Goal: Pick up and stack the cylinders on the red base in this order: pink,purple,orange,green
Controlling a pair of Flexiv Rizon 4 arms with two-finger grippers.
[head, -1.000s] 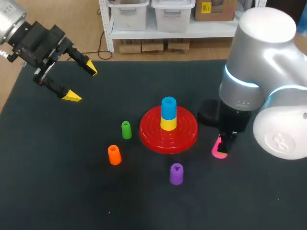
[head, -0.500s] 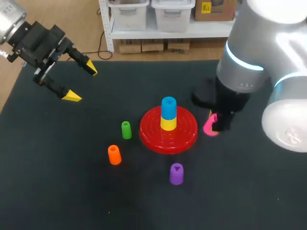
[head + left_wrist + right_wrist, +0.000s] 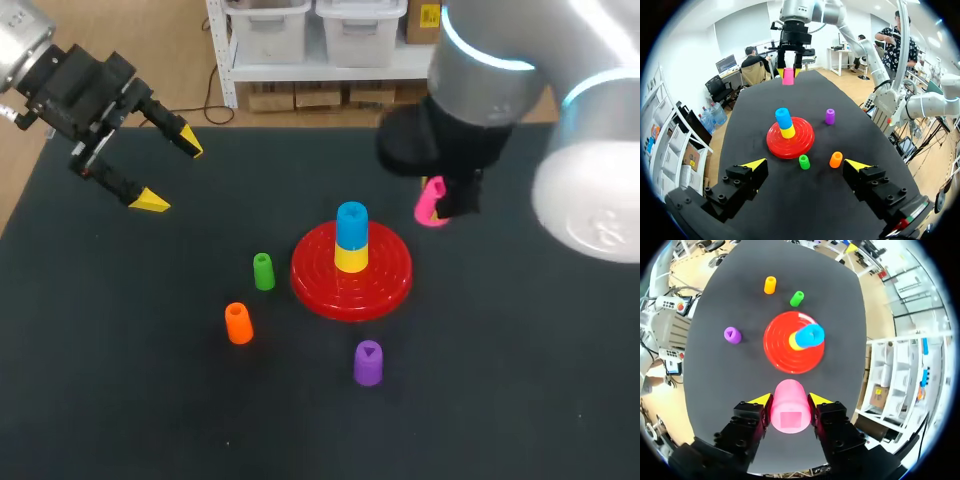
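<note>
Pink cylinder (image 3: 790,416) — clamped in right end effector (image 3: 790,399) — above dark table (image 3: 500,400).

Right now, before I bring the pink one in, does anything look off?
Yes: the red base is already occupied. A yellow cylinder with a blue cylinder on top stands at its centre, and neither is in the order. The pink cylinder sits straight in the right pincer.

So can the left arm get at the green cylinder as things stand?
Probably yes: the left gripper is open and empty, and the green cylinder stands alone beside the red base, with nothing in the gripper's way.
</note>
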